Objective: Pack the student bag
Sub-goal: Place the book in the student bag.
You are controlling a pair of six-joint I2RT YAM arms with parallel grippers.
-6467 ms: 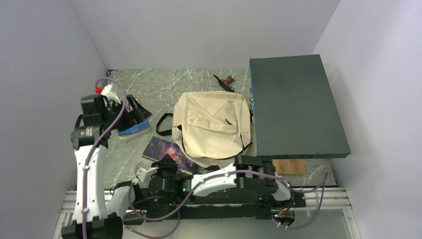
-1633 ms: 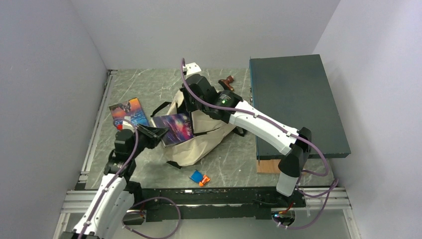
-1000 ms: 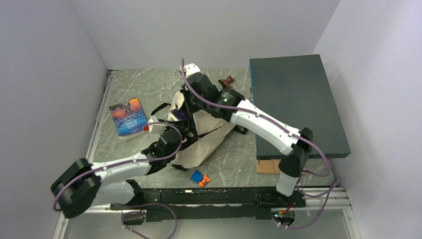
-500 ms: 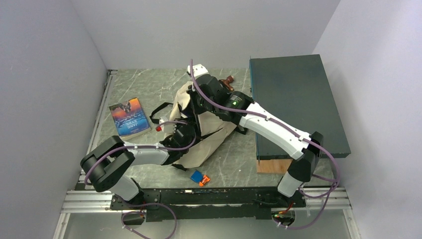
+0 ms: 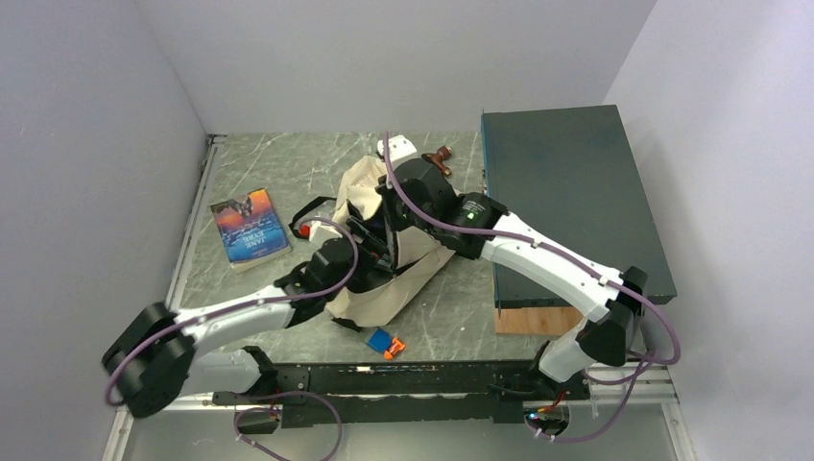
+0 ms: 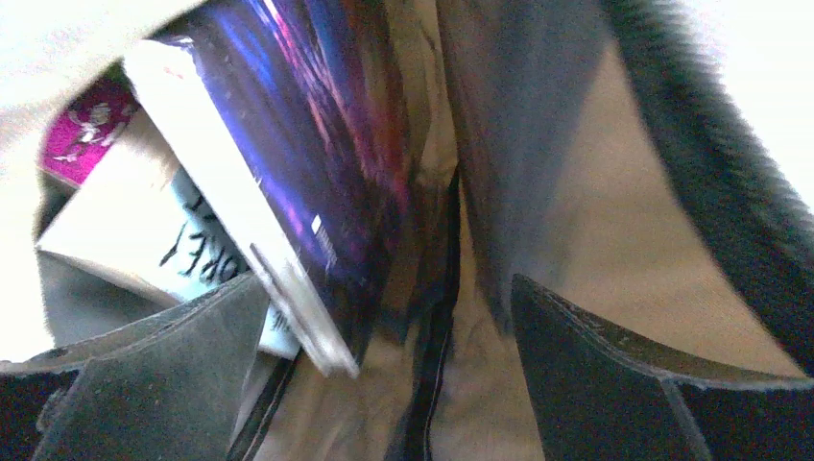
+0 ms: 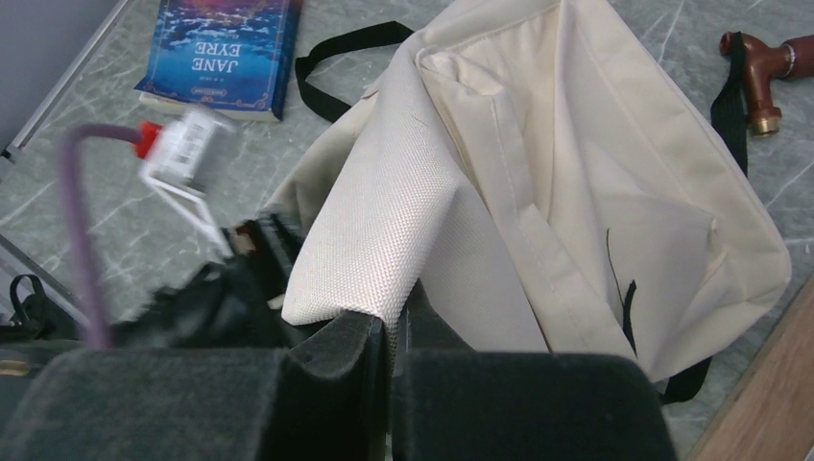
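The bag point(image 5: 379, 300) is seen at the centre of the top view, on the tabletop point(image 5: 288, 173); a fold of its cream cloth is clenched in the right claw point(image 7: 389, 336), whose jaws are pressed together on it; the left claw point(image 6: 384, 384) is reached into the bag's mouth from the lower left, its fingers point(image 6: 144, 384) spread wide and nothing gripped; inside, at the upper left of the left wrist view, a purple book point(image 6: 317, 144) is leaned over a pale book point(image 6: 144, 240); a blue book point(image 5: 250, 226) is laid flat at the left, apart from the bag.
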